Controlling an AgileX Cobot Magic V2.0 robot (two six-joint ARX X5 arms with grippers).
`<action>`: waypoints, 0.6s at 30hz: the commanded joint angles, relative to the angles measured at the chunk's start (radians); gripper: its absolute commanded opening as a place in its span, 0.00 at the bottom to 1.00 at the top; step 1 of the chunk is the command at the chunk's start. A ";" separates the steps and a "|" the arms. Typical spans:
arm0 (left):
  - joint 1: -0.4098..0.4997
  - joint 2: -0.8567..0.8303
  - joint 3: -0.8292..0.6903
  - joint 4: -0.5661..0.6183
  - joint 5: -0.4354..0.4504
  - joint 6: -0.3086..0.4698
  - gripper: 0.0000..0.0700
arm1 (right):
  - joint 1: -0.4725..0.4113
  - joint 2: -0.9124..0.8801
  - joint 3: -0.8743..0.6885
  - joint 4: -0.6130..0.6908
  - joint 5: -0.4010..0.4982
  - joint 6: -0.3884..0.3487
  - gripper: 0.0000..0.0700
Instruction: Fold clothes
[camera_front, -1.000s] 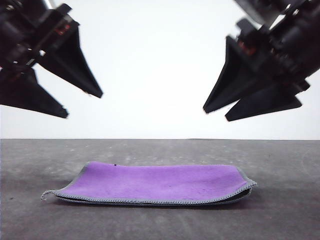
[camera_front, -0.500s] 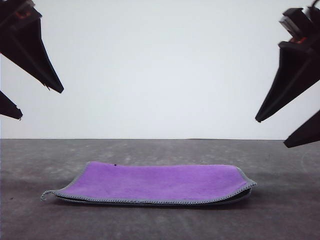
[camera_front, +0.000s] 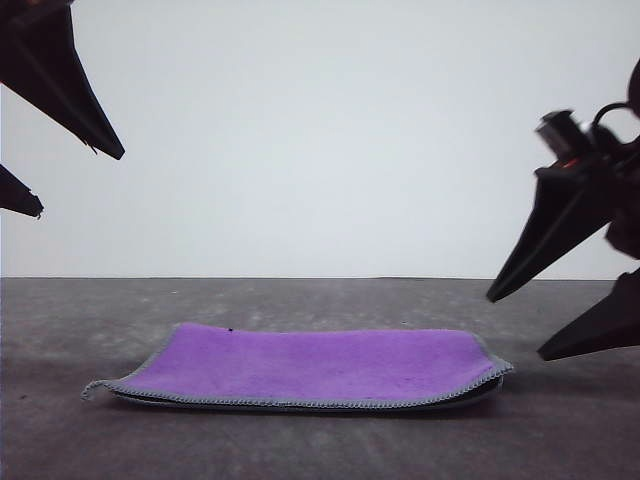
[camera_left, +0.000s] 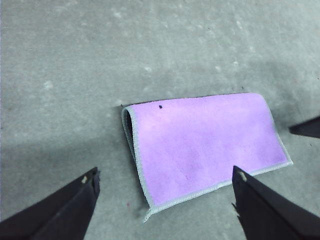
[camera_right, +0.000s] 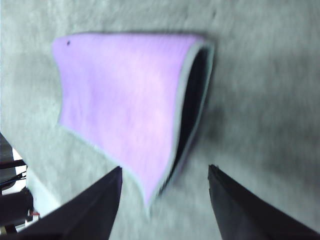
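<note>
Surface (camera_front: 80, 320): grey, bare around the cloth.
Cloth (camera_front: 310, 365): folded, purple face up, lying flat below and between both pincers.
Right pincer (camera_front: 548, 322): spread, empty, just above the cloth's right edge.
Left pincer (camera_front: 72, 185): spread, empty, high above the cloth's left end.

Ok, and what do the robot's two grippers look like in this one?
Both are matte black with long wedge-shaped fingers tapering to points. The right gripper has a boxy black body above its fingers with small red-orange marks and a black cable loop. The left gripper shows just its two black tapered fingers.
</note>
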 joint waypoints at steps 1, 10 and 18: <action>-0.002 0.004 0.001 0.011 0.001 -0.002 0.73 | 0.006 0.041 0.024 0.015 -0.005 0.004 0.49; -0.002 0.004 0.001 0.012 -0.002 -0.002 0.73 | 0.078 0.152 0.083 0.061 0.065 -0.002 0.49; -0.002 0.004 0.001 0.034 -0.002 -0.001 0.73 | 0.129 0.229 0.100 0.101 0.093 0.006 0.49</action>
